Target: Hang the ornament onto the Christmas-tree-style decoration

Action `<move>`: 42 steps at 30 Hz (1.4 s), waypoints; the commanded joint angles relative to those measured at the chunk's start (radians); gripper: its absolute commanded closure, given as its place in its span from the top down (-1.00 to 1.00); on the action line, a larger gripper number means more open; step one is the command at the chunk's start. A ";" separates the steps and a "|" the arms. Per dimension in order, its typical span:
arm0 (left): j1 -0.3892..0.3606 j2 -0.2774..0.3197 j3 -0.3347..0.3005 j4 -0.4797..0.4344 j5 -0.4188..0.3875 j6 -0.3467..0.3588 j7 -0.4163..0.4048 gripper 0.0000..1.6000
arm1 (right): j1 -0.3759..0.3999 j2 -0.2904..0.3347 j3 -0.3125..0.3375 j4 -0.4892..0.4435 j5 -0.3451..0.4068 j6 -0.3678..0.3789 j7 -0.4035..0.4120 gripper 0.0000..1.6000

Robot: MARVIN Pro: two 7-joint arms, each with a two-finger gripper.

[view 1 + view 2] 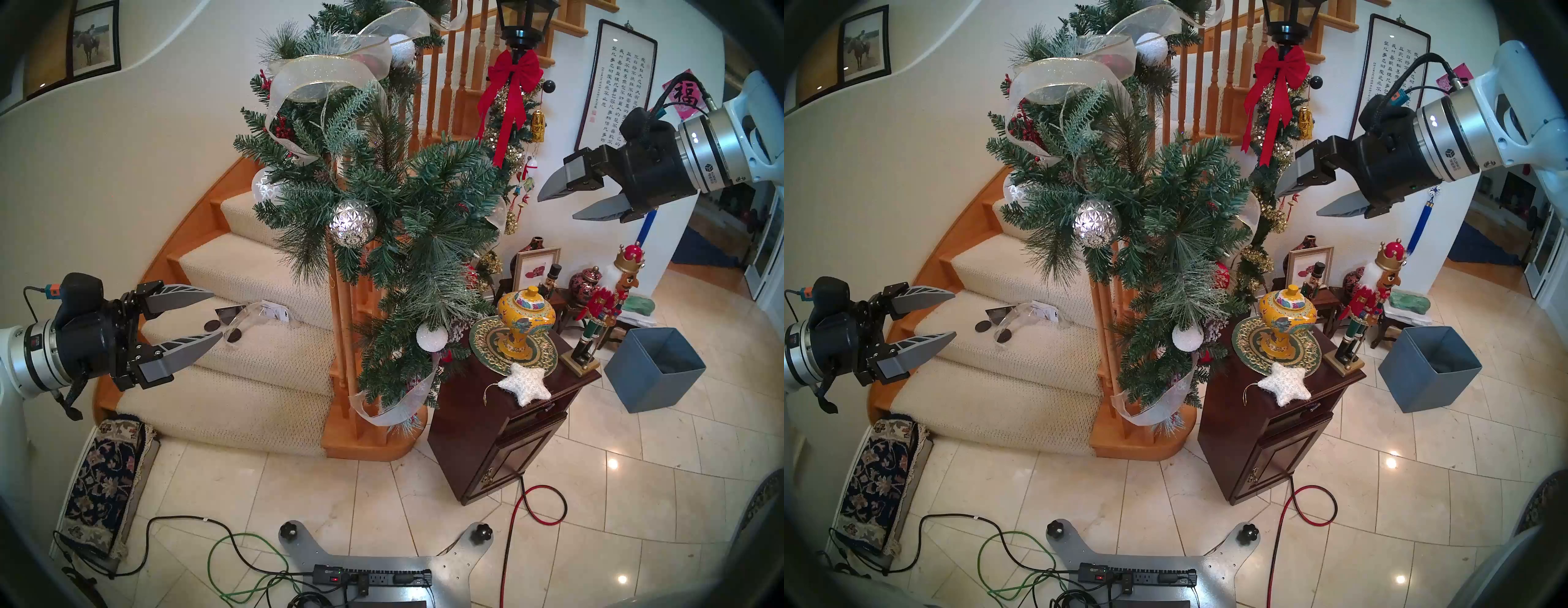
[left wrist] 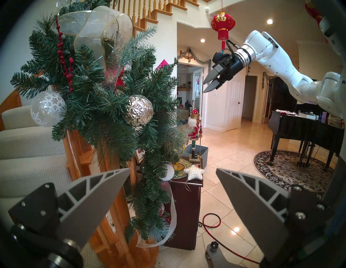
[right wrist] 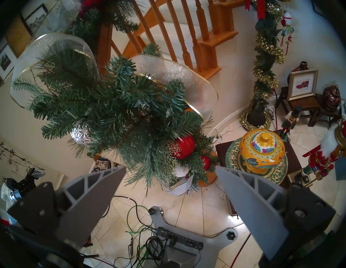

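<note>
The left pincer (image 1: 214, 315) hangs at the far left over the carpeted stairs (image 1: 259, 271), its grey fingers spread wide with nothing between them, pointing level toward the banister.

Right of it, the Christmas-tree-style decoration (image 1: 382, 204) winds down the wooden banister posts (image 1: 339, 297): dark green pine boughs with frosted tips, a sheer silver-white ribbon (image 1: 326, 80) looping through the top and trailing out at the foot, sprigs of red berries (image 1: 282, 129), a faceted silver ball (image 1: 353, 223) in the middle and a small white glitter ball (image 1: 432, 337) lower down. In the left wrist view a clear ball with white snowflakes (image 2: 47, 108) hangs on its stair side.

Further right stands a dark wood cabinet (image 1: 500, 441) serving as worktop. The ornament (image 1: 522, 383) lies flat on its front edge, just beside the green and gold plate (image 1: 488, 339) that carries a yellow lidded jar (image 1: 525, 322). It is a puffy five-pointed star, white and fuzzy with a glittery sheen, and its thin gold string loop (image 1: 488, 392) curls off its left side onto the wood. A nutcracker figure (image 1: 602, 305) stands at the cabinet's right edge, and a blue-grey box (image 1: 653, 373) sits on the tiled floor beyond.

At the upper right, the right pincer (image 1: 555, 207) hangs high above the cabinet, tilted downward, fingers wide apart and empty, well clear of the star.
</note>
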 commanded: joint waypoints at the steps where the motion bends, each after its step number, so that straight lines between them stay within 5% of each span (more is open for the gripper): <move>1: 0.000 -0.001 0.000 -0.002 -0.001 0.000 0.000 1.00 | 0.004 -0.002 0.006 0.001 0.002 -0.002 -0.003 1.00; 42: 0.000 -0.001 0.000 -0.002 -0.001 0.000 0.000 1.00 | 0.005 -0.004 0.000 0.001 0.007 -0.004 -0.013 1.00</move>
